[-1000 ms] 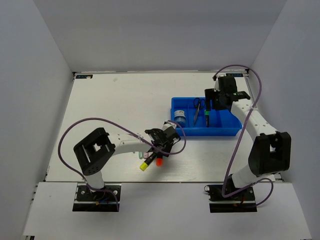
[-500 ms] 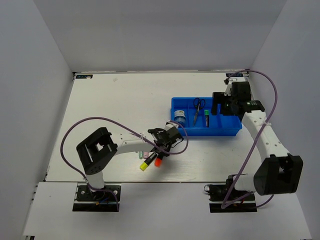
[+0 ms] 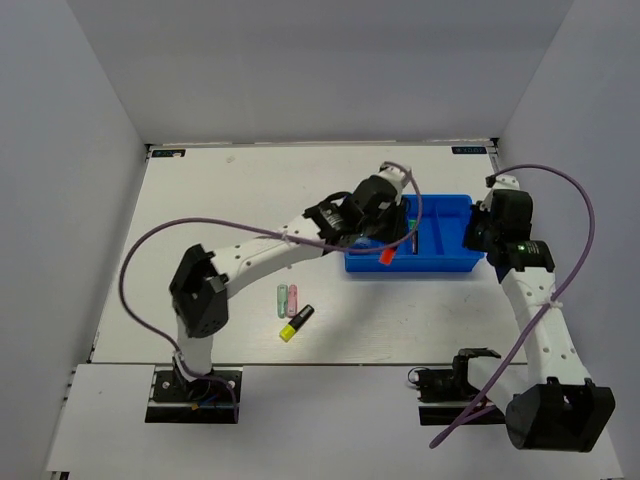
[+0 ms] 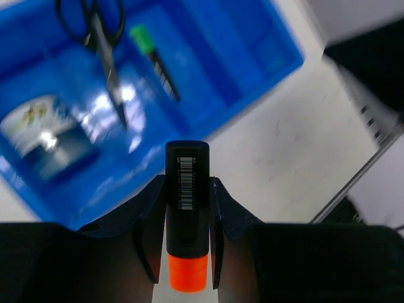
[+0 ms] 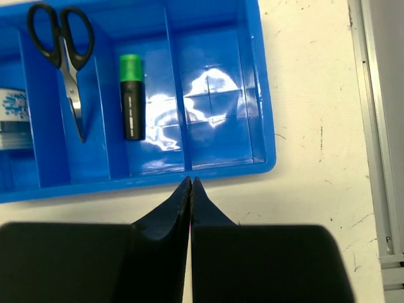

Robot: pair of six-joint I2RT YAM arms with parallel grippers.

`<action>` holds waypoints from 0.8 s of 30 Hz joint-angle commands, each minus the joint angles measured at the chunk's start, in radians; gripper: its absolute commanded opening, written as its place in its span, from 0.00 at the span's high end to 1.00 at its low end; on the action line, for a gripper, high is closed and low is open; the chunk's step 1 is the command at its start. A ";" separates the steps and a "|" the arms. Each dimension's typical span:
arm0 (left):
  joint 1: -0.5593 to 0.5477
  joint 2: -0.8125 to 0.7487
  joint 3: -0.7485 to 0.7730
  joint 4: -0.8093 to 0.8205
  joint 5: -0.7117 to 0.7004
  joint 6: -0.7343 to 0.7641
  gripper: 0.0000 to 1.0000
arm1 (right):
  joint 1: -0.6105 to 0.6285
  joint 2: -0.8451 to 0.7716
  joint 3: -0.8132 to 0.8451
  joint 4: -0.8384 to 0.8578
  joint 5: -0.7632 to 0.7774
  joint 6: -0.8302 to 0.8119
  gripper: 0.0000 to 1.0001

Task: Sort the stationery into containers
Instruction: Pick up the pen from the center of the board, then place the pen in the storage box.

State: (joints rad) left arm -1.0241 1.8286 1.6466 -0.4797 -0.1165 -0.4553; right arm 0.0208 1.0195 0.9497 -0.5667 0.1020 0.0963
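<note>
**Placement of a marker in the sorting tray.** The left gripper (image 4: 187, 186) is shown narrowed on the black plastic body of a short, orange-capped highlighter (image 4: 187, 218). Its barcode label faces the wrist camera. The orange highlighter is held off the white table (image 3: 220, 200), roughly above the near wall of the shallow, bright-blue, compartmented plastic tray (image 3: 430, 266).

Three things lie in the blue tray, each in its own compartment:
- small scissors (image 5: 63, 57) with black loop handles;
- a green highlighter (image 5: 131, 95) with a black body;
- a round blue-and-white roll (image 5: 11, 117).

Nothing is visible in the compartment at the right end.

The right gripper (image 5: 190, 188) is seen just outside the tray, near its right end, with its fingers pressed together and nothing between them. A yellow highlighter (image 3: 295, 325), a pink highlighter (image 3: 292, 298) and a pale green highlighter (image 3: 281, 298) lie on the table, well apart from the tray.

The step in hand is judged to be the release of the orange highlighter into a compartment, most plausibly the one holding the green highlighter. It is best done as follows:
- The marker should be carried further in, until its whole length lies within one compartment's walls.
- It should be aligned with the dividers and lowered close to the floor.
- Only then should the fingers be parted.

If the marker were released over the wall, it could be tipped back onto the table.
</note>
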 commanded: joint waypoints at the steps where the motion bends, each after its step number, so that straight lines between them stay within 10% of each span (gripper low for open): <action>1: 0.042 0.162 0.129 0.168 0.115 -0.052 1.00 | -0.037 -0.058 -0.025 0.065 0.035 0.054 1.00; 21: 0.124 0.569 0.429 0.544 0.132 -0.336 1.00 | -0.093 -0.162 -0.140 0.113 0.001 0.079 1.00; 24: 0.124 0.593 0.459 0.540 0.121 -0.352 0.86 | -0.102 -0.164 -0.140 0.113 -0.001 0.080 1.00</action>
State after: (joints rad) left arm -0.9043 2.4134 2.0502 0.0231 0.0242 -0.7624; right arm -0.0692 0.8658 0.8143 -0.4934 0.1024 0.1585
